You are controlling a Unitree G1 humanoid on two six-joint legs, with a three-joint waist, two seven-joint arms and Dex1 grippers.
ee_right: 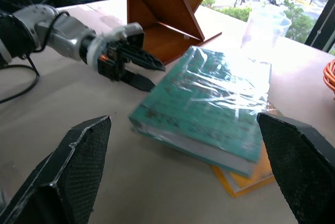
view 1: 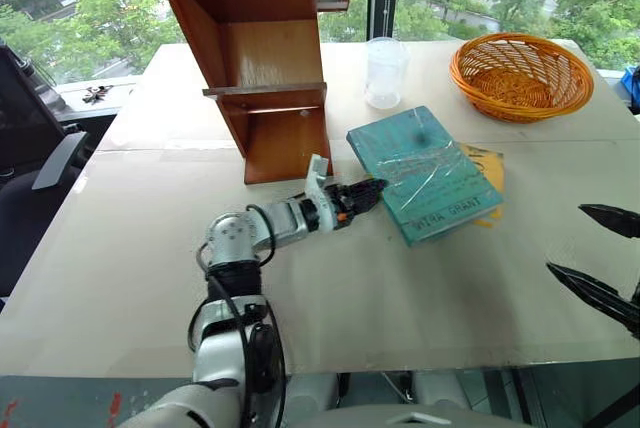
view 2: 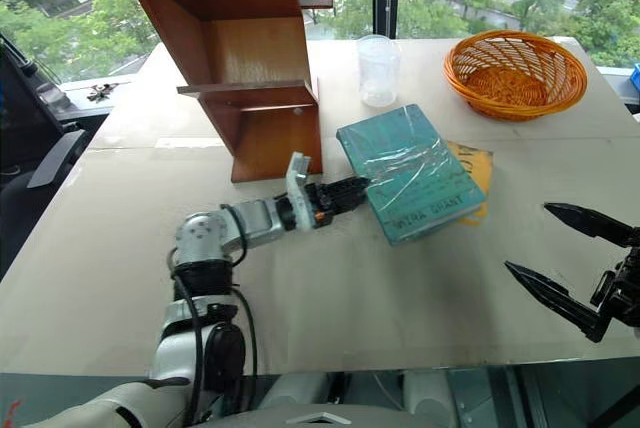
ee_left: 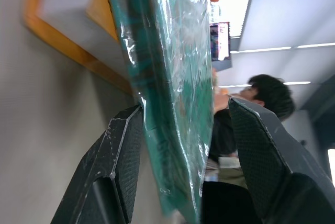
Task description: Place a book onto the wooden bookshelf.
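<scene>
The book [view 1: 424, 173] lies at the centre right of the frame on a second book [view 1: 487, 170], on the table [view 1: 120, 258]. The bookshelf [view 1: 258, 58] stands at the upper left of it, a cup [view 1: 385, 72] above it, a basket [view 1: 520, 75] at the upper right.

Bright daylight pours in from the windows [view 1: 80, 8] behind the table [view 1: 140, 248]. Glare streaks the book [ee_right: 220, 98]. Soft shadows, left wrist view blurry up close.
</scene>
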